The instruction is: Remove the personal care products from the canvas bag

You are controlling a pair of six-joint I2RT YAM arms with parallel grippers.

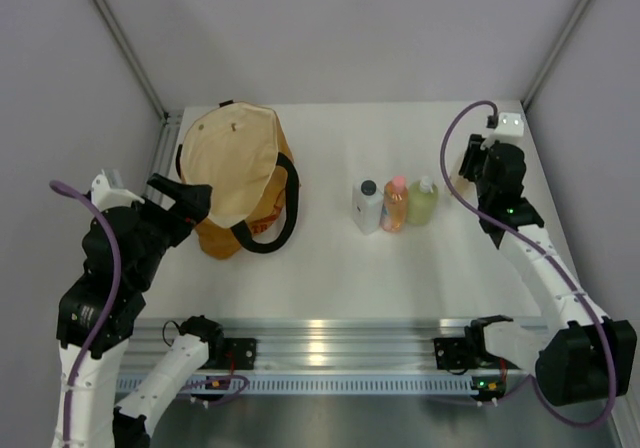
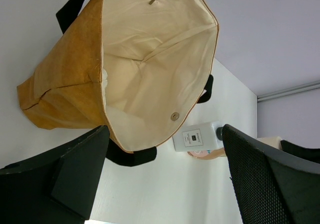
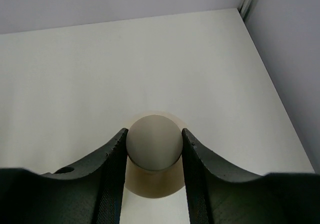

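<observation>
Top view: the slumped mustard canvas bag (image 1: 235, 173) with black strap handles (image 1: 270, 240) lies at left on the white table (image 1: 330, 268). The clear-white squarish bottle (image 1: 367, 208), orange bottle (image 1: 395, 205) and pale green bottle (image 1: 423, 201) stand in a close row at centre. Left wrist: the left gripper (image 2: 164, 129) gapes wide before the bag's open mouth, which shows smooth cream lining (image 2: 150, 69) with a metal snap (image 2: 175, 116). Right wrist: the right gripper (image 3: 153, 136) clasps the round cream cap (image 3: 153, 141) of the beige bottle (image 3: 152, 184), near the table's far right corner.

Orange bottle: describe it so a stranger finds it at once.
Right of the canvas bag stands a row of three bottles. The orange bottle is the middle one, between the white bottle and the green bottle, and alone has a pink cap.
</observation>
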